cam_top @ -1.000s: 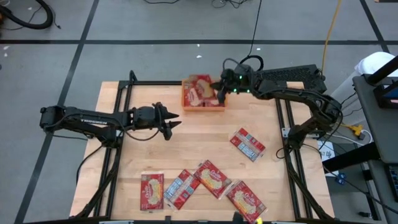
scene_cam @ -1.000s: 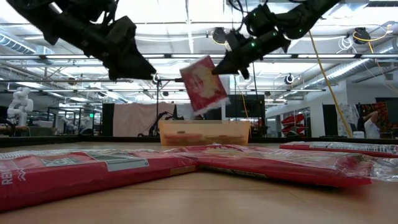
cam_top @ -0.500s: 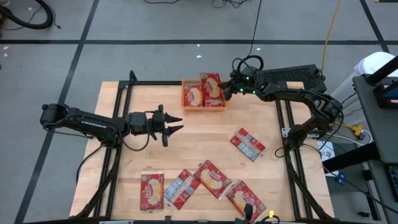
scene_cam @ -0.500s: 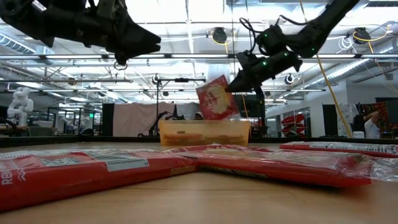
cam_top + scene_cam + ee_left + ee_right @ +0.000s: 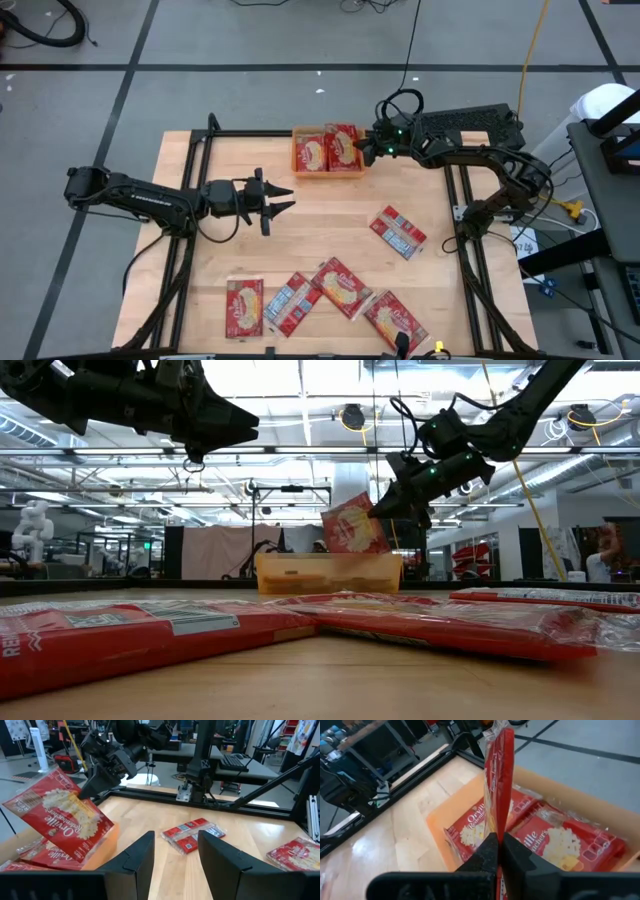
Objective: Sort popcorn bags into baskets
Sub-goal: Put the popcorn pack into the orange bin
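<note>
The right gripper [image 5: 366, 149] pinches a popcorn bag [image 5: 352, 528] by its edge, tilted over the orange basket [image 5: 300, 170]; its fingertips show at the bag's edge in the low view. Two bags [image 5: 540, 840] lie flat inside the basket. The left gripper [image 5: 282, 197] hangs above the bare table [image 5: 330, 215] with fingers spread, holding nothing. Five more bags [image 5: 399, 231] lie on the table, the nearest ones cut off by the edge of the low view.

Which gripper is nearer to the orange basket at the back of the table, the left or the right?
The right. The right gripper is at the orange basket's edge, holding a popcorn bag over it. The left gripper hangs over bare table in front of the basket, clearly farther off.
</note>
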Robot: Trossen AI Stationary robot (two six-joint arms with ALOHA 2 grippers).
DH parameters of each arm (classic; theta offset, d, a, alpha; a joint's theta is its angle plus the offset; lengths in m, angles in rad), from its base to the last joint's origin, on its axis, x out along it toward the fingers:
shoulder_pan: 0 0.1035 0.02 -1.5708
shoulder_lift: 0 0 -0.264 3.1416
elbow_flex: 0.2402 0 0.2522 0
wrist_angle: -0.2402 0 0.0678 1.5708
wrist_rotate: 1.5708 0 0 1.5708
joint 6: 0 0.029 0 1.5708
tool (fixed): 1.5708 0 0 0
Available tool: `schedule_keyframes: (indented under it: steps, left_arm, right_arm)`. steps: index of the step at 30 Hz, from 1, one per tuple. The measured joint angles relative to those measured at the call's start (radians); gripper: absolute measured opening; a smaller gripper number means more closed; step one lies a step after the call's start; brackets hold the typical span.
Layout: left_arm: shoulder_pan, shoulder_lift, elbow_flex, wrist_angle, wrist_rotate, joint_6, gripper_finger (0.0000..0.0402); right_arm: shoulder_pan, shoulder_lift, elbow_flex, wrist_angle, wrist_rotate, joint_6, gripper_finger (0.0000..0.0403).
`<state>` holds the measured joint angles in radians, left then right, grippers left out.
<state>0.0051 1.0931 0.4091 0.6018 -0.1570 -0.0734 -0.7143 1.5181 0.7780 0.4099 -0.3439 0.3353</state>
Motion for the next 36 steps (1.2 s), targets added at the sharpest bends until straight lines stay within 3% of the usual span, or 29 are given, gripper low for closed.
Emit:
schedule_keyframes:
  steps: [8, 14, 21, 30, 36]
  left_arm:
    - [0.000, 0.000, 0.000, 0.001, 0.000, -0.001, 0.0152]
    - [0.000, 0.000, 0.000, 0.001, 0.000, 0.011, 0.0152]
    - [0.000, 0.000, 0.000, -0.001, 0.000, 0.016, 0.0152]
    - [0.000, 0.000, 0.000, -0.122, -0.001, -0.013, 0.0152]
    - [-0.060, 0.000, 0.000, -0.248, 0.005, -0.070, 0.0154]
  right_arm:
    - [-0.005, 0.000, -0.006, -0.002, 0.035, -0.031, 0.0053]
    - [-0.011, 0.000, -0.006, -0.001, 0.134, -0.052, 0.0112]
    - [-0.006, -0.001, -0.006, 0.034, 0.132, -0.060, 0.0154]
    - [0.168, -0.001, -0.006, 0.035, 0.077, -0.132, 0.0156]
    - [0.336, -0.002, -0.006, 0.034, 0.078, -0.308, 0.0156]
